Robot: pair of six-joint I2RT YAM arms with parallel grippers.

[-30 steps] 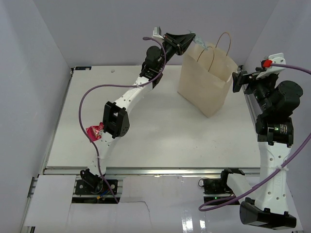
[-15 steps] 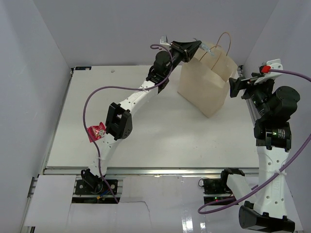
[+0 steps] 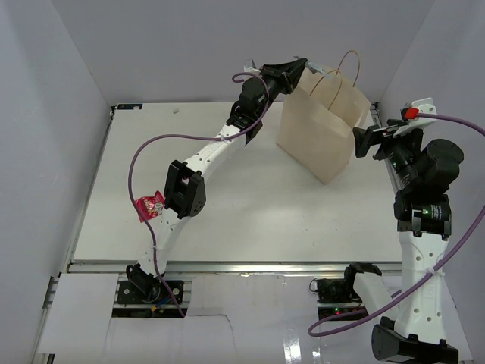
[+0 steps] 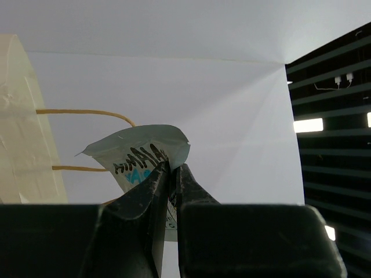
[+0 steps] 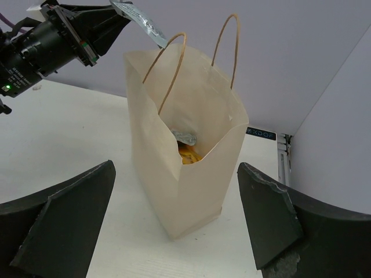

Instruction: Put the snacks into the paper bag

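Note:
The tan paper bag (image 3: pixel 322 129) stands upright and open at the back right of the table. My left gripper (image 3: pixel 297 70) is by the bag's top left rim, left of the handles, shut on a silver-blue snack packet (image 4: pixel 139 155). That packet also shows in the right wrist view (image 5: pixel 139 20), held above the bag's rim. Inside the bag (image 5: pixel 185 179) lie a silver packet (image 5: pixel 185 138) and an orange packet (image 5: pixel 191 155). A red-pink packet (image 3: pixel 149 205) lies on the table at the left, beside the left arm. My right gripper (image 3: pixel 362 141) is open and empty, just right of the bag.
The white table (image 3: pixel 227 220) is walled in by pale panels at the left, back and right. The left arm's purple cable (image 3: pixel 140 155) loops over the table's left half. A metal rail (image 3: pixel 227 267) runs along the near edge.
My left gripper carried the silver-blue packet right to the bag's top rim, then eased back slightly. My right gripper shifted a little left and down toward the bag.

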